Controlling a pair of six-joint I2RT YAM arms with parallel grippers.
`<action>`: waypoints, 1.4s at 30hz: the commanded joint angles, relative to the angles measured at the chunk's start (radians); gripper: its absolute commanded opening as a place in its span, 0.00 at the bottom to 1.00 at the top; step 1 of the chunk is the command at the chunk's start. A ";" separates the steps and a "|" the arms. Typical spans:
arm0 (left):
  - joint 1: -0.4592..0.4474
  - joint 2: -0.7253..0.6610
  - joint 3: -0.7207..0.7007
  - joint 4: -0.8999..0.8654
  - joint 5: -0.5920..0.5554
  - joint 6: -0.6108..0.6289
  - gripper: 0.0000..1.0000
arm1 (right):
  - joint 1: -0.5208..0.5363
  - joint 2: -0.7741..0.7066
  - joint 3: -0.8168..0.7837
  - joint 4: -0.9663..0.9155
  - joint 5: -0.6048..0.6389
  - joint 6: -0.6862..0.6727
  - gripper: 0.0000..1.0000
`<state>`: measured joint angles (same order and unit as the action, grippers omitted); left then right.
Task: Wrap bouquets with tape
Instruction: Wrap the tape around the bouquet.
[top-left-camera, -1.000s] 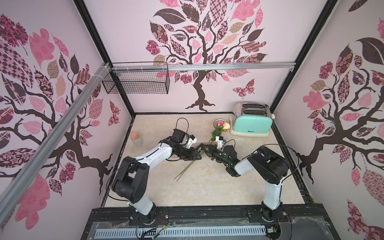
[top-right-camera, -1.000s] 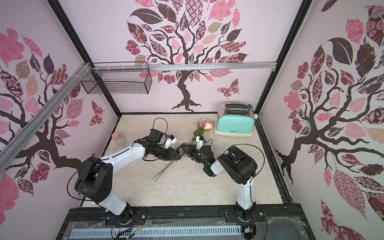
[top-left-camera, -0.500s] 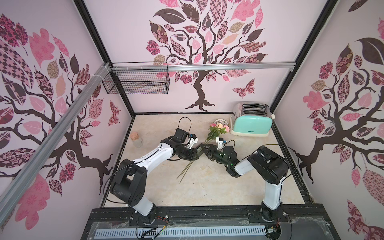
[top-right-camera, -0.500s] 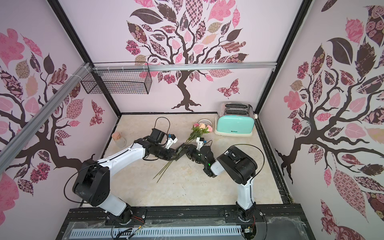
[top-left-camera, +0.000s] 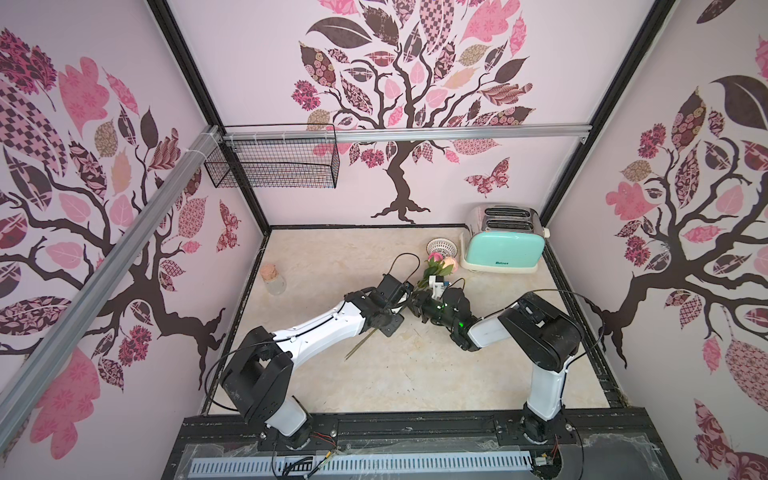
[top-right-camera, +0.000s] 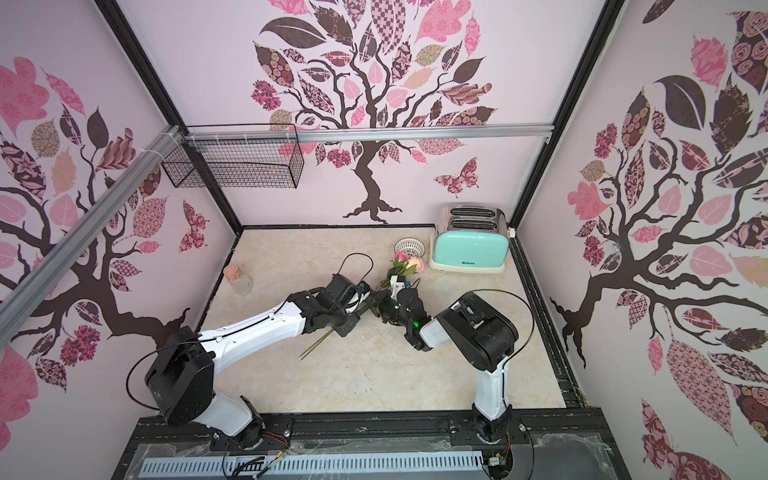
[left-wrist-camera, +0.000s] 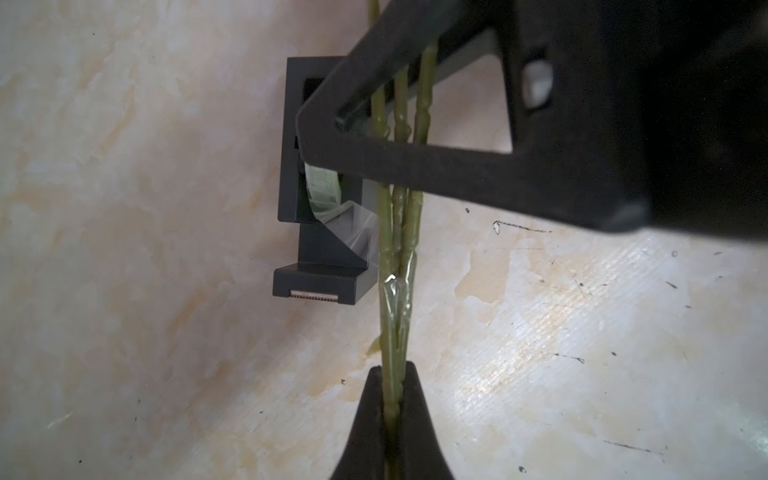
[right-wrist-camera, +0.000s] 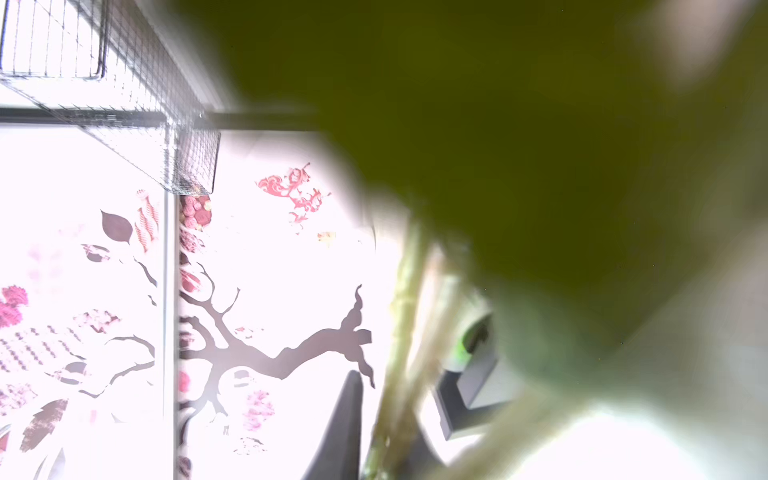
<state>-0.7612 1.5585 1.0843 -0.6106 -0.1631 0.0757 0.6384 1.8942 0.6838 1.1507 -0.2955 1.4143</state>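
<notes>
1. Left arm's wrist has shifted twd the right arm vs a sec ago. The rose bouquet blooms sit slightly nearer the arms' bases, and the free stem ends are on about the same spot.
2. Left gripper: fingers together, clamped on the 3 green stems.
3. Right gripper: also pinched on the stems, just beside the left one, on the bloom side. Leaf blur covers most of the right wrist view.
4. Rose bouquet is held slanted over the beige worktop, pink + peach blooms near the white mesh bowl.
5. Tape dispenser: black, on the worktop just beside the stems. Clear tape runs from the roll to the stems, w/ a crinkled wrap round them btwn the two grippers.
6. Mint toaster: small dark brand word on the front, too small to read for sure.
</notes>
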 joint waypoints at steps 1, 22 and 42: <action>0.005 0.012 0.013 0.026 -0.067 -0.009 0.00 | 0.001 -0.030 -0.002 0.006 -0.007 -0.005 0.00; 0.484 0.034 -0.061 0.212 0.586 -0.478 0.36 | 0.001 -0.028 -0.100 0.194 0.027 -0.046 0.00; 0.353 0.307 0.084 0.187 0.685 -0.504 0.30 | -0.019 -0.050 -0.159 0.233 0.039 -0.040 0.00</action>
<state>-0.4068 1.8755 1.1557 -0.4576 0.4828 -0.4236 0.6312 1.8931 0.5381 1.3449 -0.2569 1.3842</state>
